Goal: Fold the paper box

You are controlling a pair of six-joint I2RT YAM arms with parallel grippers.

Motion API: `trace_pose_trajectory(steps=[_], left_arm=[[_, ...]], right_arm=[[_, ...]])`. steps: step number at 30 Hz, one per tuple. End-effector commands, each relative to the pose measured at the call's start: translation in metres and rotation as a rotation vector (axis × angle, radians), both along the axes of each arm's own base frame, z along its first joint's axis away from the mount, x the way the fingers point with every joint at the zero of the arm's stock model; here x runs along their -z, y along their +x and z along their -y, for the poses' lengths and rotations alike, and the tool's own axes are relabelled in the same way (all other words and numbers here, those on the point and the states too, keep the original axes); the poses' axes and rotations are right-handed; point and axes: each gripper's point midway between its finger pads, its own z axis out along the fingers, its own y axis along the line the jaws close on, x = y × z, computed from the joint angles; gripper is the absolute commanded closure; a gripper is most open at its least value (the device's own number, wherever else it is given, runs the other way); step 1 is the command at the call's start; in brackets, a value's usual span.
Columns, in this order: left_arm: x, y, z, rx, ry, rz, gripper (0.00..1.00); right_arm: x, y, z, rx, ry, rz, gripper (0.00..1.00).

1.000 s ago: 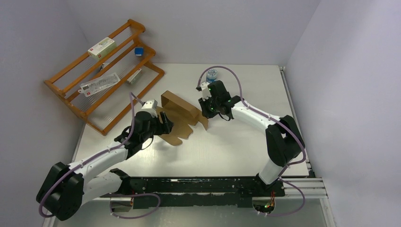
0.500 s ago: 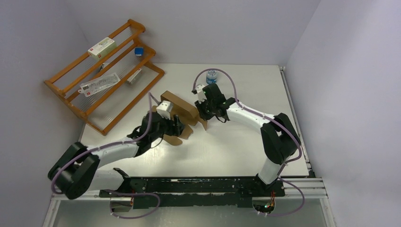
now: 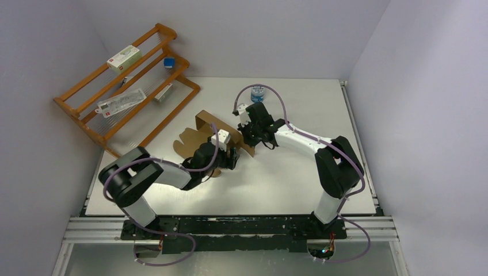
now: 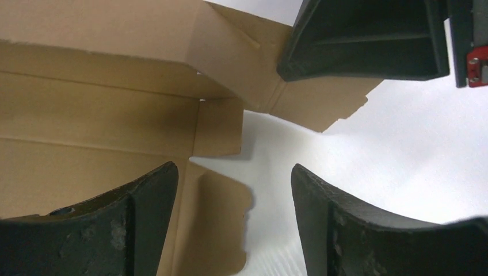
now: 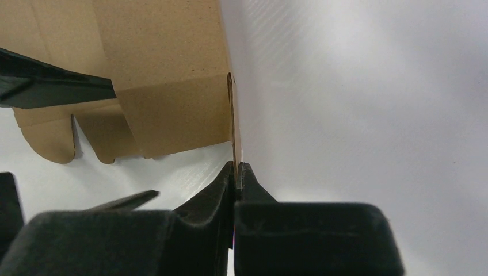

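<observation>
The paper box [image 3: 201, 123] is a brown die-cut cardboard sheet at the table's middle, one long wall standing, flaps spread flat to the left. My right gripper [image 3: 251, 140] is shut on the edge of its upright right panel; the thin cardboard edge [image 5: 233, 123] runs straight into the closed jaws [image 5: 236, 170]. My left gripper [image 3: 230, 160] is open and empty, just above the box's near flaps. In the left wrist view the box [image 4: 115, 121] fills the upper left, a small rounded tab lies between my fingers [image 4: 234, 178], and the right gripper's dark body [image 4: 368, 40] is at the top.
An orange wooden rack [image 3: 124, 92] stands at the back left with white printed cartons [image 3: 124, 57] and a small blue item [image 3: 168, 62] on it. A small blue-and-white round container [image 3: 258, 91] sits at the back of the table, behind the right arm.
My left arm has swung right, from the box's left flaps to its near right corner. The right gripper has stayed on the upright panel.
</observation>
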Motion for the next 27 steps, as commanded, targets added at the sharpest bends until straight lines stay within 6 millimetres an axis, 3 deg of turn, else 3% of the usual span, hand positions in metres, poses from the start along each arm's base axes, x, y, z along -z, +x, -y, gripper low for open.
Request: trace_pose_trajectory(steps=[1,6,16,27], left_arm=[[-0.023,0.020,0.018,-0.031,-0.038,0.145,0.22],[-0.010,0.027,0.022,-0.071,-0.004,0.159,0.22],[0.010,0.048,0.000,-0.238,0.102,0.166,0.30],[-0.013,0.054,-0.021,-0.380,0.048,0.167,0.49]], right_arm=[[-0.012,0.002,-0.011,-0.033,0.029,0.028,1.00],[-0.011,-0.001,-0.011,-0.043,0.028,0.020,1.00],[-0.020,-0.006,-0.016,-0.076,0.061,0.023,1.00],[-0.016,-0.010,-0.015,-0.092,0.051,0.016,1.00]])
